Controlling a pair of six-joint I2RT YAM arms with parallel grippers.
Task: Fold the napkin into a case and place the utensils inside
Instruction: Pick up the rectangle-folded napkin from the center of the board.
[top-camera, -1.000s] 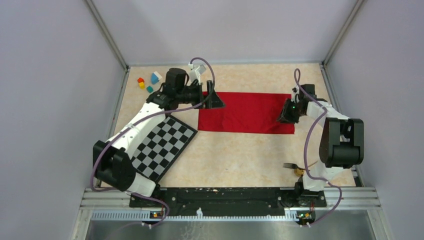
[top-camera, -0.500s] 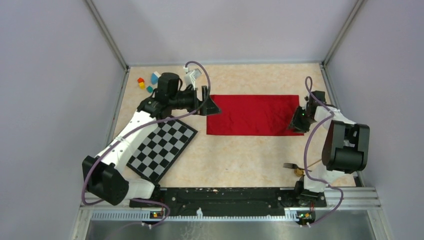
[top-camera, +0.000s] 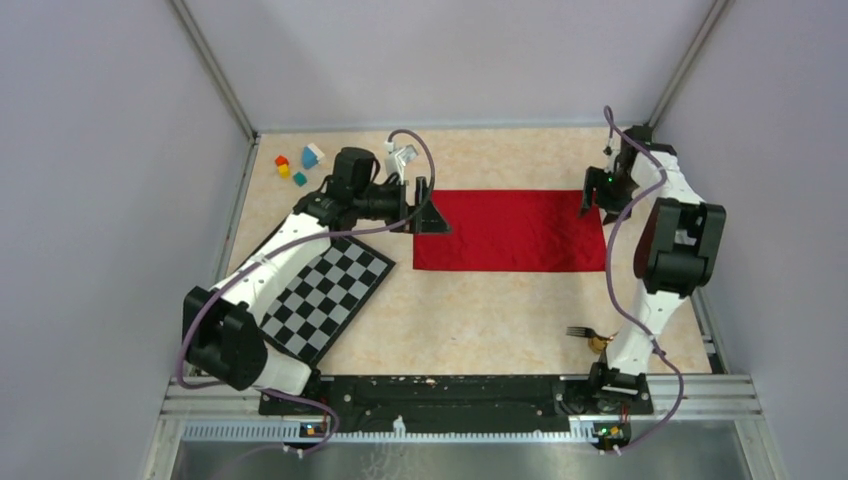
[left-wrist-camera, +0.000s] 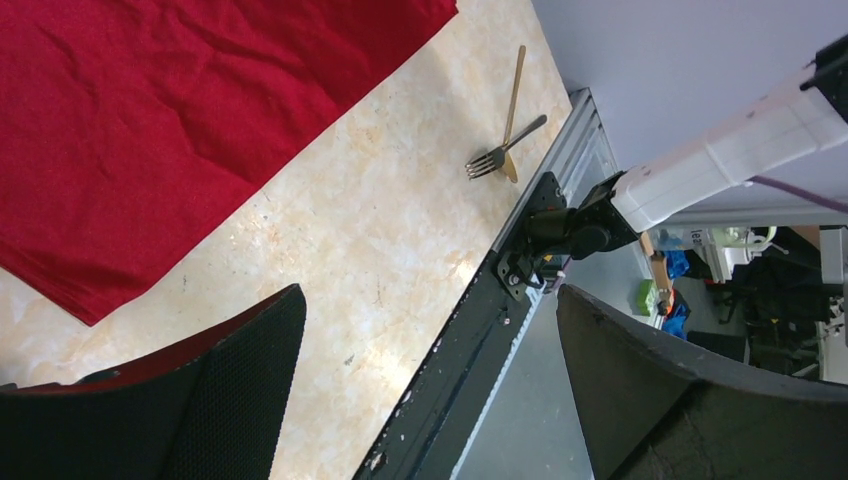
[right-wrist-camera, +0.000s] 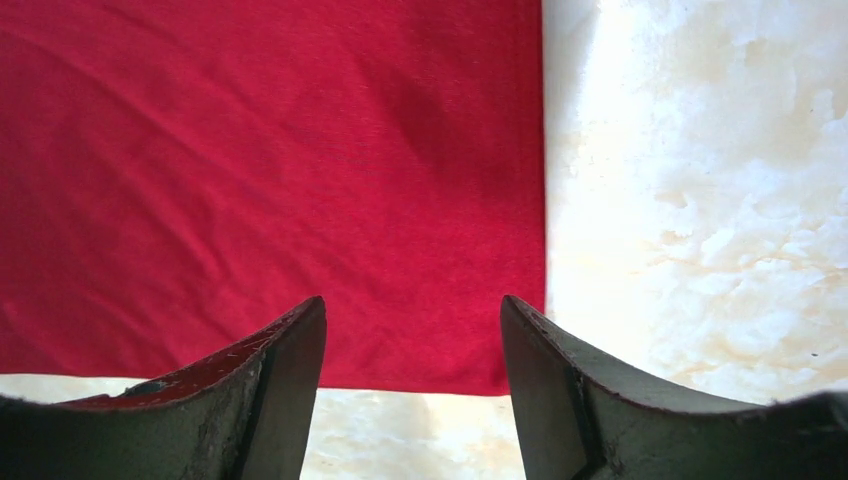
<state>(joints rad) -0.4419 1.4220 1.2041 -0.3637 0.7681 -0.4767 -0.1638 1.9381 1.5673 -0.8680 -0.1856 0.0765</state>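
The red napkin (top-camera: 510, 230) lies flat as a wide oblong in the middle of the table, lightly creased. My left gripper (top-camera: 428, 208) hangs at its left edge, open wide, with nothing between the jaws (left-wrist-camera: 428, 300); the napkin (left-wrist-camera: 180, 130) shows beyond them. My right gripper (top-camera: 592, 200) is at the napkin's far right corner, open and empty (right-wrist-camera: 412, 300), just above the red cloth (right-wrist-camera: 270, 180). The utensils lie together near the right arm's base: a dark fork (top-camera: 580, 331) (left-wrist-camera: 505, 150) crossing a spoon (top-camera: 600, 343) with a tan handle (left-wrist-camera: 515, 90).
A black-and-white checkered mat (top-camera: 325, 295) lies at the left under my left arm. Small coloured blocks (top-camera: 297, 165) sit in the far left corner. A black rail (top-camera: 450, 392) runs along the near edge, and walls close in the sides and back.
The napkin slid to the right with my right gripper. That gripper then opened, let go of the cloth and moved toward the far right corner. My left gripper shifted slightly toward the near edge.
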